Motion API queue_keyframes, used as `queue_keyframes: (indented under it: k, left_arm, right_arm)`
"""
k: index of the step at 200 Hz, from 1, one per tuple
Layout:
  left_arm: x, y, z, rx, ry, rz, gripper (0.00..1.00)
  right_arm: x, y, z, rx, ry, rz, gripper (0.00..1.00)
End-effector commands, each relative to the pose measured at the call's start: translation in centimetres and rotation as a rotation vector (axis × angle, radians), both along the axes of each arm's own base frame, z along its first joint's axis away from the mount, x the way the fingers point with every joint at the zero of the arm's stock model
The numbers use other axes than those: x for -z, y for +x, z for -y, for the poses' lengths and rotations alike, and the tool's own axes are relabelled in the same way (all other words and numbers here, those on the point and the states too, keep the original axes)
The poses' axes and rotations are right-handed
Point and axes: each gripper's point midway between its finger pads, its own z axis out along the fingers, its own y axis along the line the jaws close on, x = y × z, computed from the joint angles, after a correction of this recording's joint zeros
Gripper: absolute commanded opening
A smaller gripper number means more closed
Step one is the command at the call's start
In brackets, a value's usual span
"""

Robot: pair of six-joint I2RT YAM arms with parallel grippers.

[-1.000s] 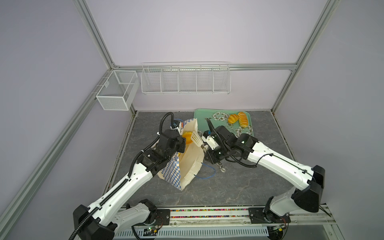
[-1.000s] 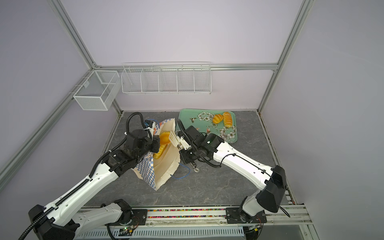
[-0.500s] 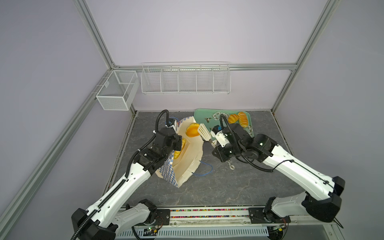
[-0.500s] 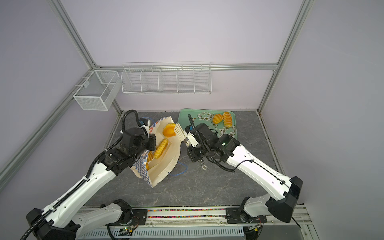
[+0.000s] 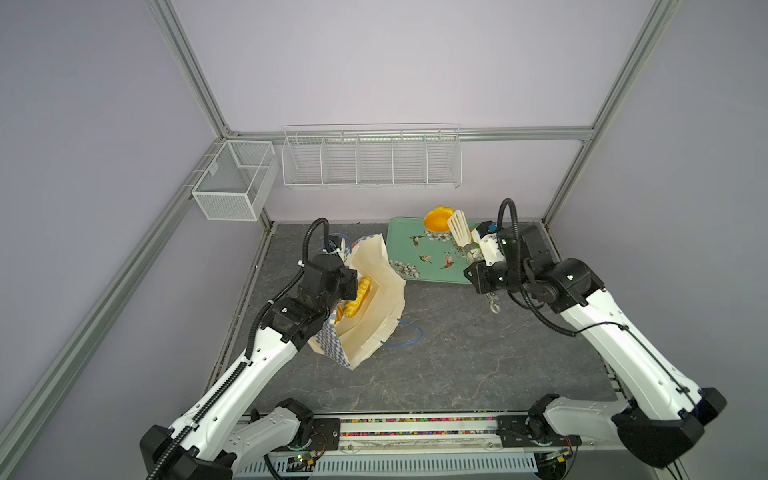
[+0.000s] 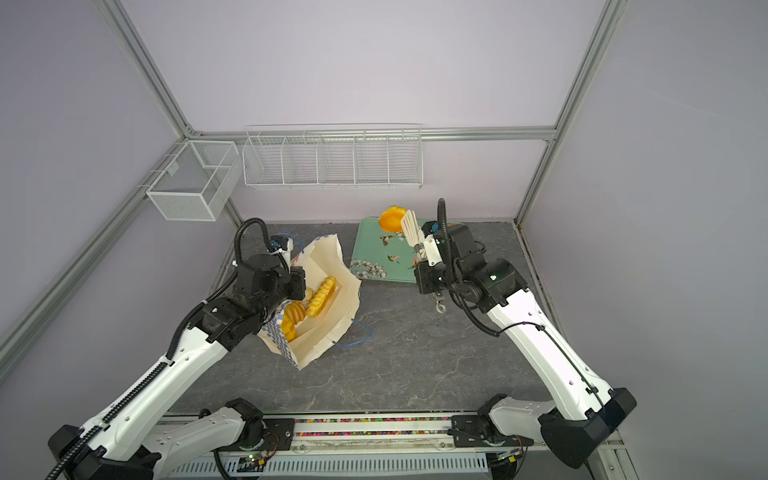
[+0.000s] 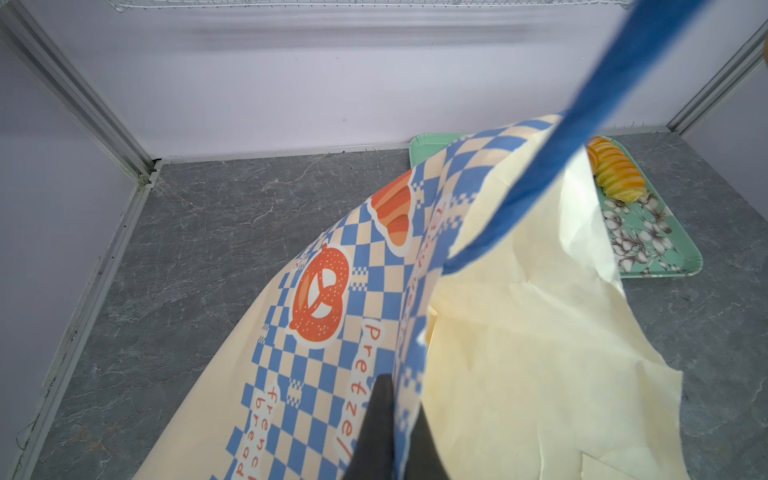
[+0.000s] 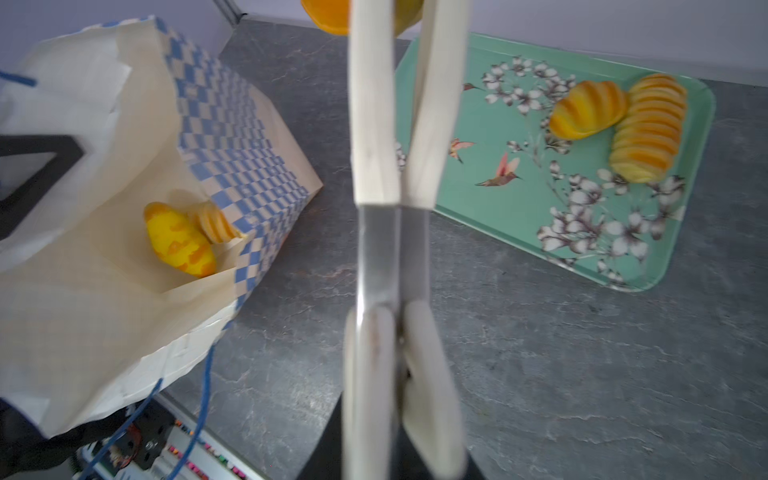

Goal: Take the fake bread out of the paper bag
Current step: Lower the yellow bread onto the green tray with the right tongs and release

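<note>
Bread (image 8: 326,14) between tongs (image 8: 372,104), partly cropped.

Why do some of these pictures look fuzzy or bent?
Right wrist view: the tongs, near the lens, are soft. Left wrist view: the blue cord of the paper bag is out of focus. Both top views are sharp, but the frame posts splay outward.

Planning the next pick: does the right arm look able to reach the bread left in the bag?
Likely yes, once unloaded. The left tool holds the paper bag open toward it, bread uncovered; but the right arm's tongs are pinching a bun near the tray.
</note>
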Motion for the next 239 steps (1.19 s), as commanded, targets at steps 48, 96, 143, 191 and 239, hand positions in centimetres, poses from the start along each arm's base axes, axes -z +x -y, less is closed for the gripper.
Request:
queue_keyframes:
  k: [48,96,143,191,239]
  left_arm:
    - [0.9,-0.1,-0.6,-0.001,0.044,-0.036,0.0]
    - [1.7,0.3,-0.4,0.011,0.073,-0.053,0.0]
    - [2.3,0.9,0.2,0.018,0.059,-0.054,0.0]
    - [3.1,1.3,0.3,0.023,0.085,-0.069,0.0]
    - [3.2,1.1,0.4,0.029,0.074,-0.066,0.0]
  right_arm:
    - [8.7,5.5,6.9,0.166,-0.241,-0.086,0.07]
    - [12.6,6.2,9.0,0.22,-0.399,-0.155,0.07]
    - [12.6,7.6,11.0,0.216,-0.591,-0.175,0.07]
    - [13.7,7.7,13.3,0.227,-0.777,-0.215,0.11]
    - [15.1,8.1,14.0,0.227,-0.864,-0.252,0.16]
